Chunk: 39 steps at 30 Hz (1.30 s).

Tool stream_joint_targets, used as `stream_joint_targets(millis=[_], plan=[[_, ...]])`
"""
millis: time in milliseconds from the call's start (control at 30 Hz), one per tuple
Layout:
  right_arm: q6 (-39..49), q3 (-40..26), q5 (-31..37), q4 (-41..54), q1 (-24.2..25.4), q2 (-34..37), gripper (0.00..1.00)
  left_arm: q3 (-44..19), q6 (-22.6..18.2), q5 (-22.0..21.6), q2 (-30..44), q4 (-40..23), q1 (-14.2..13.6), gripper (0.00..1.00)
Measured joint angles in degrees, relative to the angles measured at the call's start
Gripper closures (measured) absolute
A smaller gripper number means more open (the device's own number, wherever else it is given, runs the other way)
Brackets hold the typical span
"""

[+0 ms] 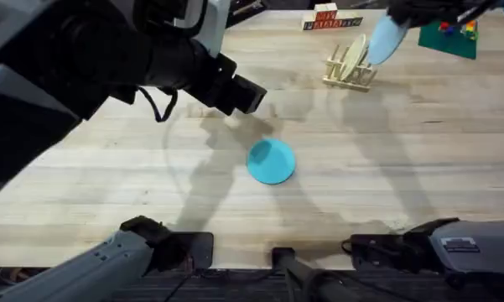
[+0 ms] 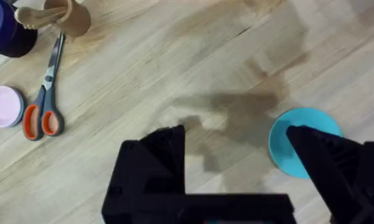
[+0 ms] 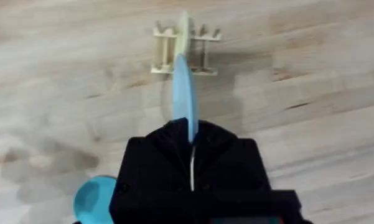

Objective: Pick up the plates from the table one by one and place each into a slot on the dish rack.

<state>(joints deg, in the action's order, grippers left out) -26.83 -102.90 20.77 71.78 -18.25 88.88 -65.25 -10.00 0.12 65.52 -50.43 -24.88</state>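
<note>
A lab-like workbench: butcher-block table [image 1: 386,168], scissors [image 2: 45,102], letter blocks [image 1: 329,18], two robot arms.

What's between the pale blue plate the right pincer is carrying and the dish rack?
Nothing visible on the way. The right pincer holds the pale blue plate on edge above the dish rack. A cream plate already stands in one slot of the rack, so the blue one needs a neighbouring slot.

My right gripper [image 3: 191,134] is reaching far forward, its fingers pinching a pale blue plate [image 3: 184,93] edge-on; my left gripper [image 2: 236,146] is hanging high over mid-table, fingers spread wide.
</note>
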Motion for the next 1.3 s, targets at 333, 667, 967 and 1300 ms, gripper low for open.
stream_joint_targets(millis=[333,667,967,1300], plan=[[-1.3,-0.1,0.7,0.1,5.2,0.0,0.973,0.0,0.4,0.0,0.0,-0.2,0.0,0.008],[-1.5,-0.1,0.7,0.1,5.2,0.0,0.973,0.0,0.6,0.0,0.0,-0.2,0.0,0.008],[-1.5,-0.1,0.7,-1.2,5.2,0.2,0.972,0.0,0.6,0.0,0.0,-0.2,0.0,0.008],[-1.5,-0.3,0.9,-2.4,6.4,7.6,0.972,0.0,0.6,0.0,0.0,-0.2,0.0,0.008]])
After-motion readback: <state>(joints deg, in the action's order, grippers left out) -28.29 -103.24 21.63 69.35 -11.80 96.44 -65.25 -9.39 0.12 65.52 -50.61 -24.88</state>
